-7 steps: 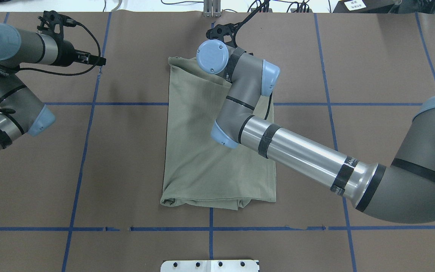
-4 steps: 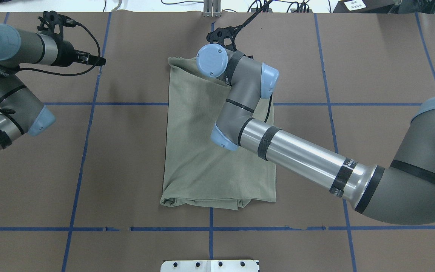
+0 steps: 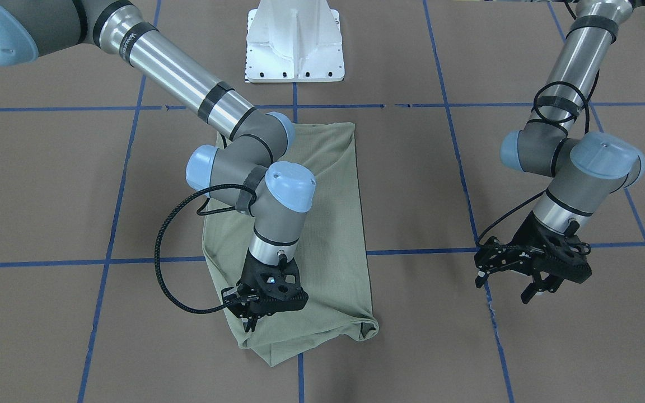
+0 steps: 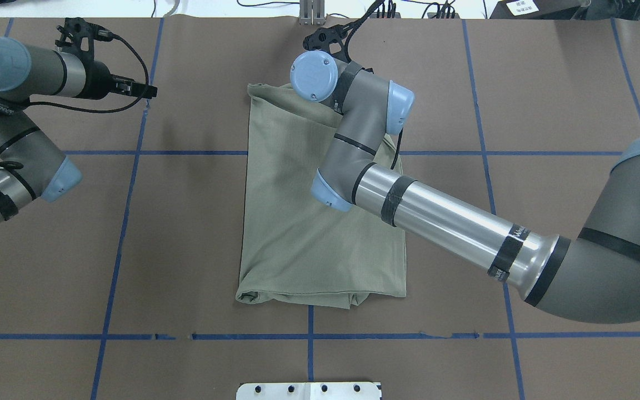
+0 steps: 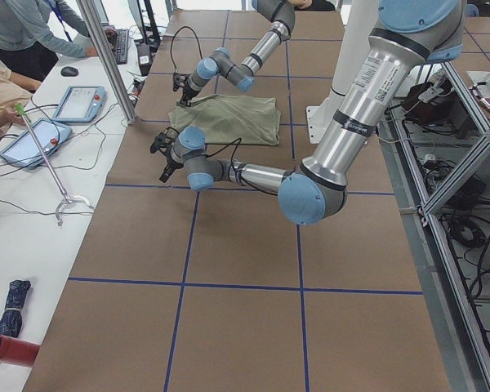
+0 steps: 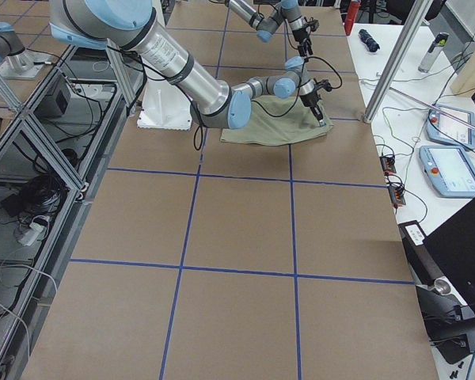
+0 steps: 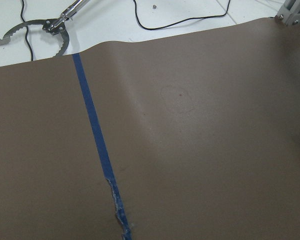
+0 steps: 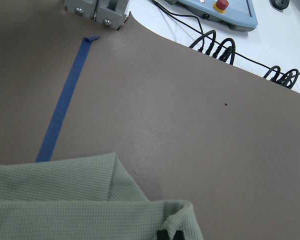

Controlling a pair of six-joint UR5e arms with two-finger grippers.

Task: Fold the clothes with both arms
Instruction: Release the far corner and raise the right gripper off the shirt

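The sage-green shirt (image 3: 328, 224) lies folded into a long rectangle in the middle of the table, and it also shows in the overhead view (image 4: 298, 239). My right gripper (image 3: 248, 321) points down at the shirt's far corner, and its jaws look shut. In the right wrist view the dark fingertips (image 8: 167, 235) pinch a raised fold of the shirt (image 8: 65, 200). The overhead view hides this gripper under its wrist. My left gripper (image 3: 501, 291) is open and empty above bare table, well to the side of the shirt. It also shows in the overhead view (image 4: 145, 89).
The white pedestal base (image 3: 294, 45) stands at the robot's side. Blue tape lines (image 4: 125, 222) grid the brown table. A metal post (image 4: 311, 14) stands at the far edge. Operators, tablets (image 5: 77, 102) and cables lie on the white side table beyond it.
My right wrist has shifted slightly toward the table's far edge. The shirt's outline looks the same. The left arm has not moved.
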